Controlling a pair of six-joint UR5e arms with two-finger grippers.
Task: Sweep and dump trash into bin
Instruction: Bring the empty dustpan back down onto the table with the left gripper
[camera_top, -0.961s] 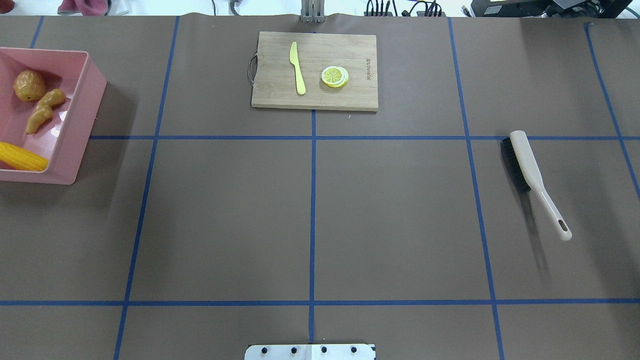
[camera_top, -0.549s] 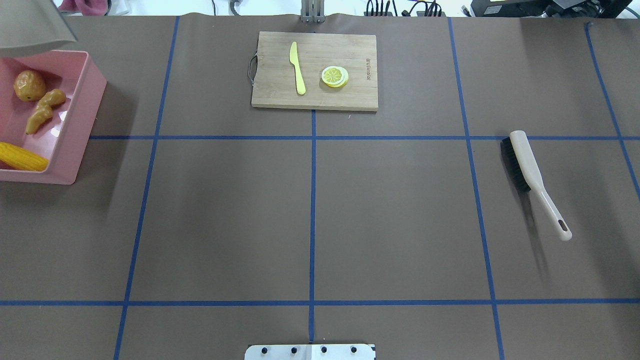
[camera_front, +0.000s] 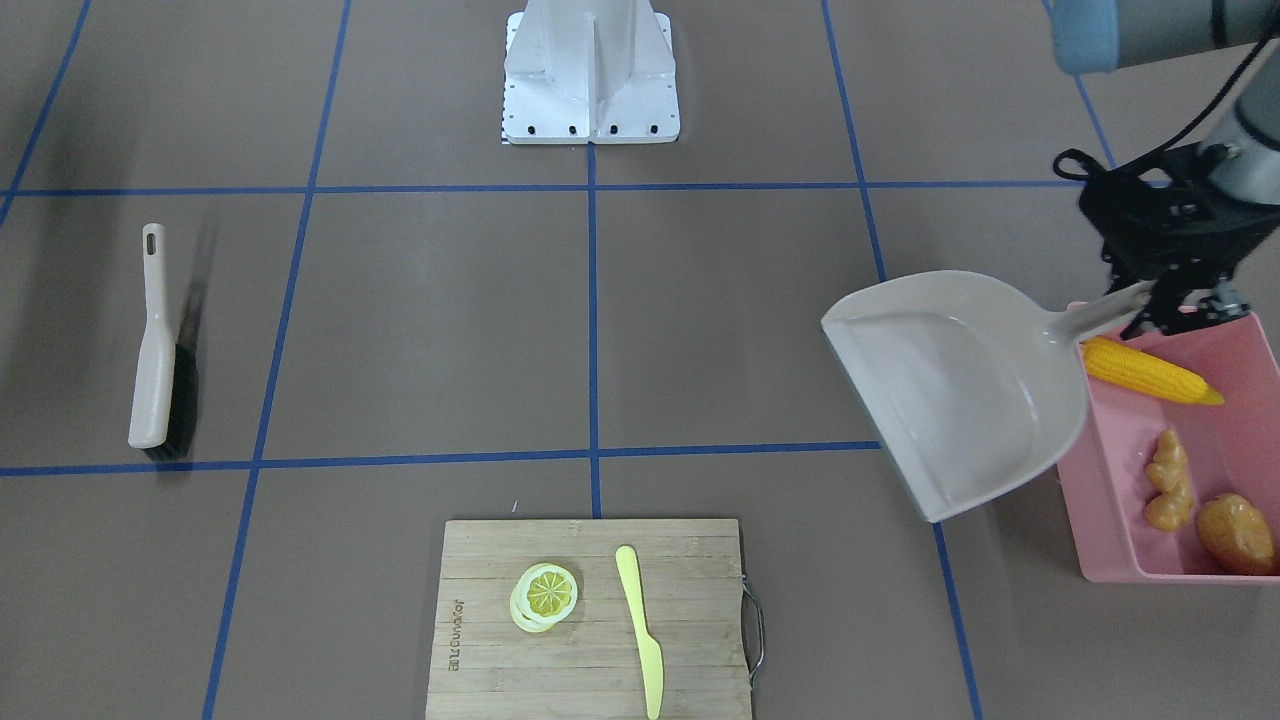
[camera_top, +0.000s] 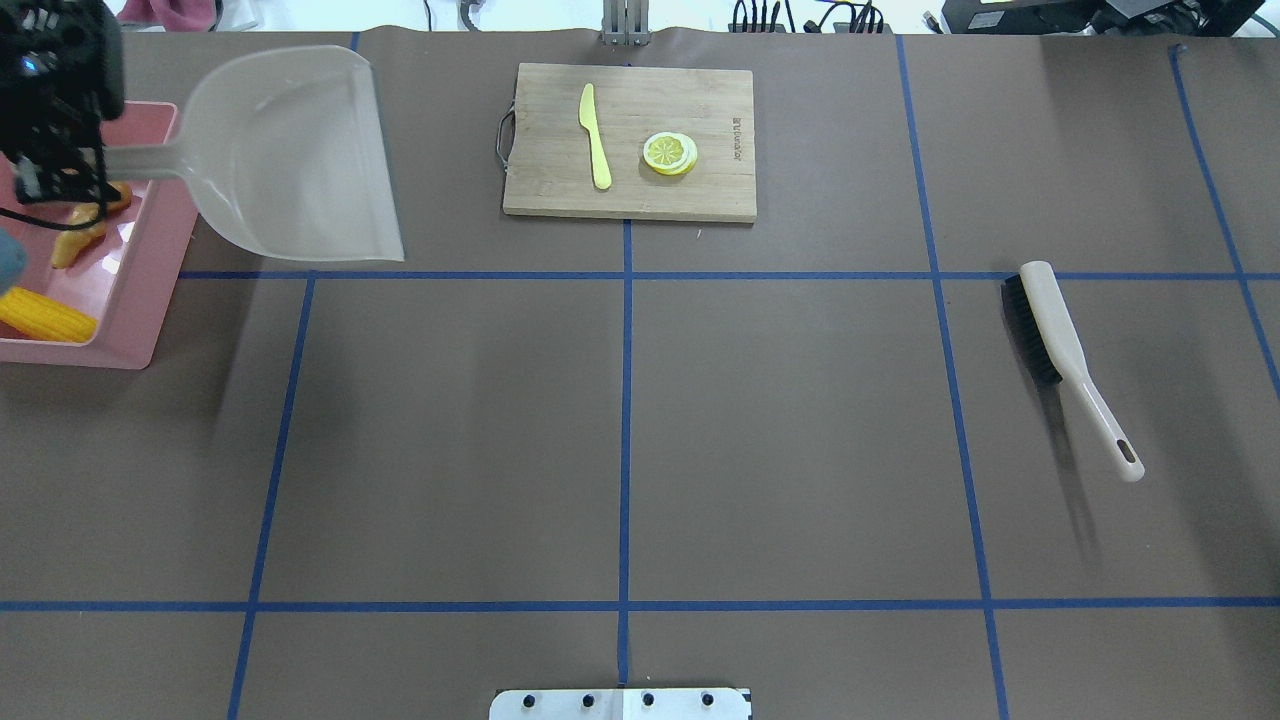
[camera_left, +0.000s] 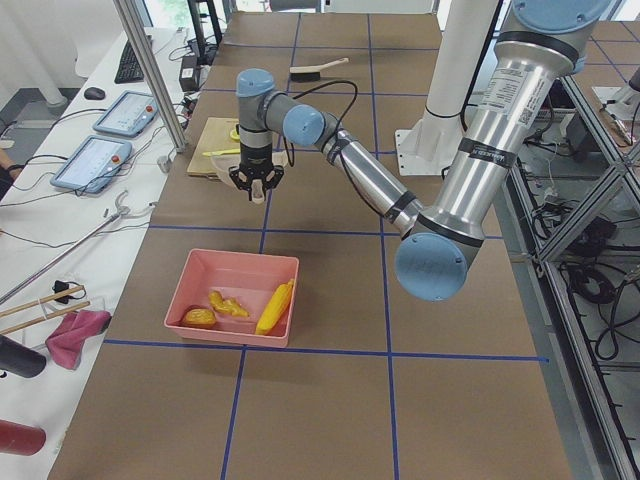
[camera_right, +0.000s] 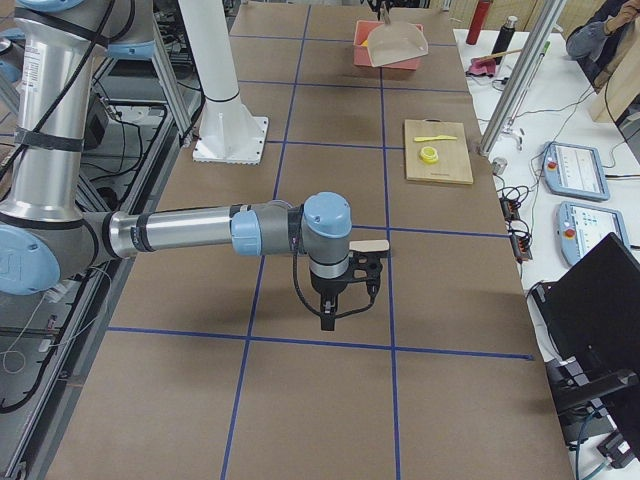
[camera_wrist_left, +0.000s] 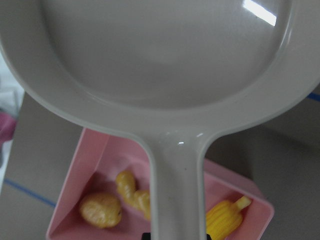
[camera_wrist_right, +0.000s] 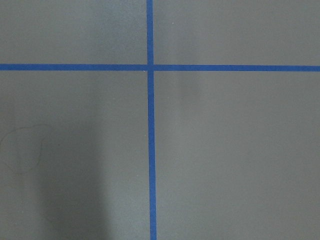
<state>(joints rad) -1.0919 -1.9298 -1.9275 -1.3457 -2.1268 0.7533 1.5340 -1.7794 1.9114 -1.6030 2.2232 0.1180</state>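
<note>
The pink bin (camera_top: 150, 300) stands at the table's left edge and holds the corn cob (camera_top: 45, 315), the ginger root (camera_top: 75, 235) and the potato (camera_front: 1235, 533). From overhead the potato is hidden behind my left gripper (camera_top: 70, 165). That gripper is shut on the handle of the empty beige dustpan (camera_top: 290, 160) and holds it in the air beside the bin, its mouth pointing away from the bin. The left wrist view shows the pan (camera_wrist_left: 165, 60) above the bin (camera_wrist_left: 75, 165). My right gripper (camera_right: 340, 305) shows only in the exterior right view; I cannot tell whether it is open.
A beige brush (camera_top: 1060, 350) with black bristles lies on the right side of the table. A wooden cutting board (camera_top: 560, 180) at the far middle carries a yellow knife (camera_top: 595, 135) and lemon slices (camera_top: 670, 153). The robot base plate (camera_top: 620, 703) is at the near edge.
My left gripper and the dustpan have come into the overhead view from the top left corner. The pan now hangs to the right of the bin. The trash and brush have not moved.
</note>
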